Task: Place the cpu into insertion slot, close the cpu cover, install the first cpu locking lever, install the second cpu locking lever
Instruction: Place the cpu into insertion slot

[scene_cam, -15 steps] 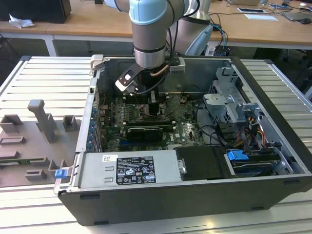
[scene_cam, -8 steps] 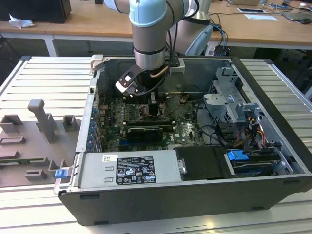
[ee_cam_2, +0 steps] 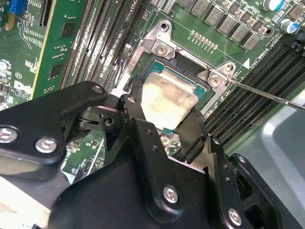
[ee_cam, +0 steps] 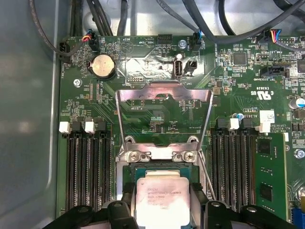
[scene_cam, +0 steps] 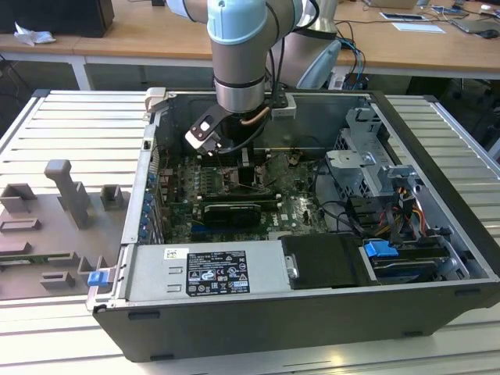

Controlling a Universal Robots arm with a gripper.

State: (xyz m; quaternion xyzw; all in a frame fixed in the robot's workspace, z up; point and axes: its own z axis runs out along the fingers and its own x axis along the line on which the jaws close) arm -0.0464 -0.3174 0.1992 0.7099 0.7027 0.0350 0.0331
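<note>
The cpu [ee_cam_2: 167, 98] [ee_cam: 161, 202], a square chip with a pale metal top, sits between my gripper's black fingers [ee_cam_2: 135, 102], right over the insertion slot [ee_cam_2: 159, 70]. My gripper [ee_cam_2: 164, 106] [ee_cam: 162, 193] is shut on it from two opposite sides. The cpu cover [ee_cam: 164, 91], a silvery frame with a window, stands swung open from its hinge bracket [ee_cam: 157, 153]. A thin wire locking lever [ee_cam_2: 267, 94] [ee_cam: 205, 172] sticks out free beside the slot. In the exterior view the gripper [scene_cam: 247, 176] reaches down into the open computer case [scene_cam: 312, 312], over the motherboard.
Rows of memory slots [ee_cam: 88, 167] [ee_cam: 233, 162] flank the slot on both sides. A long dark expansion card [scene_cam: 228, 211] lies nearby, and a coin battery [ee_cam: 103, 66] and cables [ee_cam: 109, 19] sit beyond the cover. Drive bays [scene_cam: 367, 156] and a grey fixture [scene_cam: 66, 195] stand aside.
</note>
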